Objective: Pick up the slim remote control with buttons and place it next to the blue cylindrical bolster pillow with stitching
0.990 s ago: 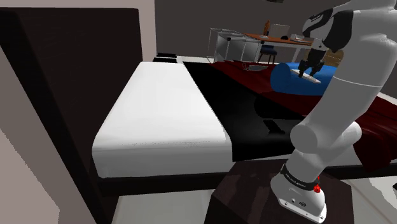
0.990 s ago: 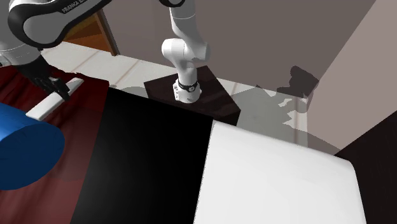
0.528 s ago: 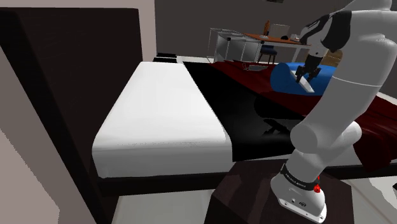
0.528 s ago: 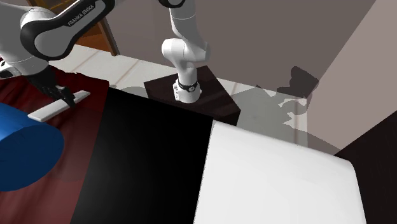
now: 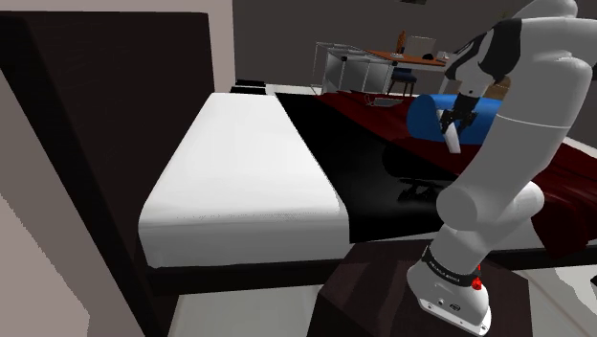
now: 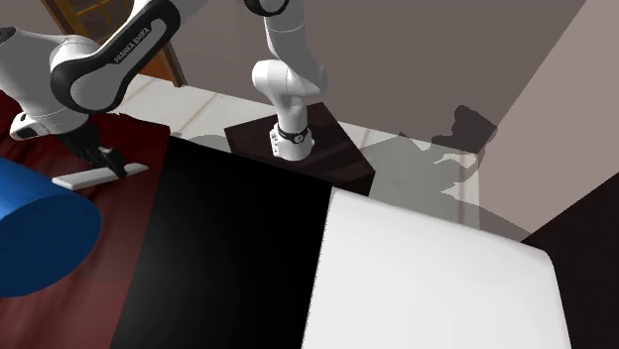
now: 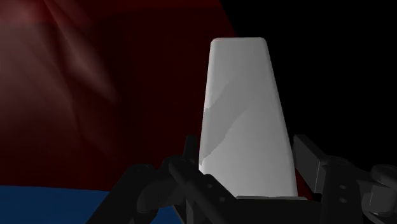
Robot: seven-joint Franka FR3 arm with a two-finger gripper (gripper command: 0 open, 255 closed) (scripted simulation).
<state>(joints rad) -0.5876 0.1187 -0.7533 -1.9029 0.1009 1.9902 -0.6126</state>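
Lying at the second exterior view's left edge, the blue bolster pillow point(image 6: 40, 233) rests on a dark red bedspread point(image 6: 119, 307). Just right of its upper end is the remote control point(image 6: 84, 178), a slim, plain white bar that lies roughly level in this view. The black claw point(image 6: 111, 165) is clenched on the remote control near its right-hand end. Whether the bar touches the bedspread I cannot tell. The white arm point(image 6: 99, 69) slants up and to the left from the claw. Further right a black blanket point(image 6: 238, 248) crosses the bed, with the dark box stand point(image 6: 342, 159) beyond it, and then white bedding point(image 6: 427, 278). In the wrist view the fingers point(image 7: 308, 159) clasp the remote control's long sides over the red cloth, with the blue pillow close by.
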